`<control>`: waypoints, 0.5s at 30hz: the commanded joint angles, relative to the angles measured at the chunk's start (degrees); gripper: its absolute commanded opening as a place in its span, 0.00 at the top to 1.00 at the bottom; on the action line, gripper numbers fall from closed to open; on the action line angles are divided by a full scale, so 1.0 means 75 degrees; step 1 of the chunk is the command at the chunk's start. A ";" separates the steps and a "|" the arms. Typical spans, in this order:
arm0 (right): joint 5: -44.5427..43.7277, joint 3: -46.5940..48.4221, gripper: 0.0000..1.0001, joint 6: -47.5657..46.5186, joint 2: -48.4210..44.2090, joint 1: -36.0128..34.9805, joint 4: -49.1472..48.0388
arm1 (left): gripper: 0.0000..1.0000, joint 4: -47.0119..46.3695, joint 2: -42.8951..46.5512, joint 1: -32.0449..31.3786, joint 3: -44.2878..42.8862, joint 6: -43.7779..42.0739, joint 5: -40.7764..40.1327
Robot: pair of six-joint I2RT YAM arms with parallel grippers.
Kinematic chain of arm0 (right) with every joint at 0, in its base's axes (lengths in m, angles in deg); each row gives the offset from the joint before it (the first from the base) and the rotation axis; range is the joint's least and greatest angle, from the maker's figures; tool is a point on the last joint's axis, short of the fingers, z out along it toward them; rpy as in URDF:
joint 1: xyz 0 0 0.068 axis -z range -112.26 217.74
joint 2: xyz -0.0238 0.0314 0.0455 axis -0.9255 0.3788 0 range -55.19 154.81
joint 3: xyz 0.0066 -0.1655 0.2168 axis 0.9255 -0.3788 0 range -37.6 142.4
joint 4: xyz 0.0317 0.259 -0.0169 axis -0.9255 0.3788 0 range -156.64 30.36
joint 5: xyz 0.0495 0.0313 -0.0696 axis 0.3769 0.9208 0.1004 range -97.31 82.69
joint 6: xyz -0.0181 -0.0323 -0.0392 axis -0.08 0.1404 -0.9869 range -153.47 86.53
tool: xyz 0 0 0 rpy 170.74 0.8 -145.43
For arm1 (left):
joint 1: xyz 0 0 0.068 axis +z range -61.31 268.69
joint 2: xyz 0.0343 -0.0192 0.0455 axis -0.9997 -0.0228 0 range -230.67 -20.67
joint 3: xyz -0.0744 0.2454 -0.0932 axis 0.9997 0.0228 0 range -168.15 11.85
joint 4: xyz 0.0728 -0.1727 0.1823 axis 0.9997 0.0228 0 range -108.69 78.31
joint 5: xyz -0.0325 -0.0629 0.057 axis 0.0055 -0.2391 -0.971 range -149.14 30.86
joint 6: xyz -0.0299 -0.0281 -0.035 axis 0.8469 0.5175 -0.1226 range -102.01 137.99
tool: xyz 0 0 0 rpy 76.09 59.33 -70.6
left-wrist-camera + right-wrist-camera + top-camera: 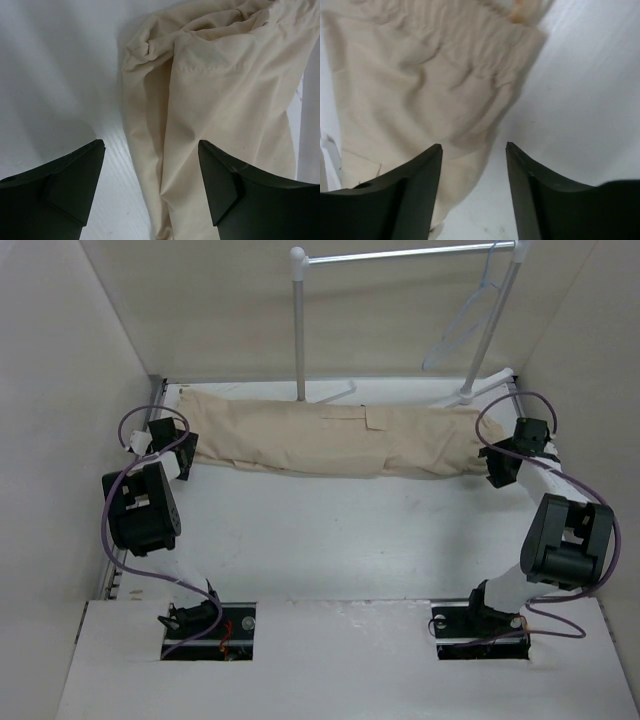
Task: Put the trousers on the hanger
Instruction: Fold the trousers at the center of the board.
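Note:
The beige trousers lie folded into a long band across the back of the table, between the two grippers. My left gripper hovers at their left end. In the left wrist view it stands open, and the trousers lie loose on the table under and between its fingers. My right gripper is at the gathered waist end. It is open too, with the trousers lying under its left finger, ungripped. The thin pale hanger hangs from the rack bar at the back right, above the trousers.
A white tubular rack with two posts stands at the back, its feet just behind the trousers. Cardboard walls close in the left, right and back sides. A raised white ledge runs along the near edge by the arm bases.

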 commanded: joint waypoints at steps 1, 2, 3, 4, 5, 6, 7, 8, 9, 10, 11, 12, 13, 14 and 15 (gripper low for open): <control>0.0081 -0.0270 0.36 0.0057 -0.0294 0.0438 -0.0544 | 0.27 -0.0803 -0.0351 -0.0020 -0.0294 0.0433 0.0586; 0.0081 -0.0329 0.33 0.0023 -0.0189 0.0520 -0.0579 | 0.27 -0.0791 -0.0456 -0.0009 -0.0318 0.0492 0.0551; 0.0116 -0.0330 0.32 -0.0013 -0.0026 0.0591 -0.0614 | 0.27 -0.0779 -0.0562 0.0003 -0.0342 0.0516 0.0481; 0.0186 -0.0307 0.31 -0.0048 0.0127 0.0626 -0.0661 | 0.28 -0.0721 -0.0656 0.0015 -0.0377 0.0528 0.0410; 0.0210 -0.0283 0.30 -0.0048 0.0291 0.0673 -0.0743 | 0.29 -0.0651 -0.0750 0.0027 -0.0435 0.0539 0.0363; 0.0257 -0.0225 0.30 -0.0048 0.0478 0.0720 -0.0848 | 0.29 -0.0546 -0.0843 0.0027 -0.0494 0.0539 0.0293; 0.0280 -0.0178 0.30 -0.0037 0.0608 0.0755 -0.0942 | 0.30 -0.0475 -0.0925 0.0027 -0.0552 0.0528 0.0223; 0.0280 -0.0096 0.30 -0.0013 0.0794 0.0814 -0.1070 | 0.31 -0.0440 -0.1007 0.0027 -0.0599 0.0539 0.0153; 0.0315 0.0020 0.30 0.0022 0.1052 0.0884 -0.1281 | 0.32 -0.0428 -0.1101 0.0015 -0.0669 0.0539 0.0117; 0.0374 0.0196 0.31 0.0045 0.1275 0.0908 -0.1375 | 0.35 -0.0416 -0.1195 0.0003 -0.0740 0.0528 0.0082; 0.0409 0.0348 0.32 0.0046 0.1462 0.0908 -0.1411 | 0.40 -0.0404 -0.1277 0.0003 -0.0787 0.0539 0.0035; 0.0444 0.0547 0.37 0.0069 0.1685 0.0908 -0.1388 | 0.46 -0.0369 -0.1336 0.0003 -0.0822 0.0551 -0.0023; 0.0445 0.0735 0.47 0.0092 0.1826 0.0885 -0.1342 | 0.56 -0.0346 -0.1371 0.0003 -0.0869 0.0574 -0.0059; 0.0421 0.0887 0.61 0.0104 0.1920 0.0908 -0.1248 | 0.64 -0.0299 -0.1372 0.0003 -0.0916 0.0575 -0.0082; 0.0386 0.1028 0.74 0.0174 0.1956 0.0908 -0.1073 | 0.70 -0.0241 -0.1360 0.0026 -0.0962 0.0575 -0.0141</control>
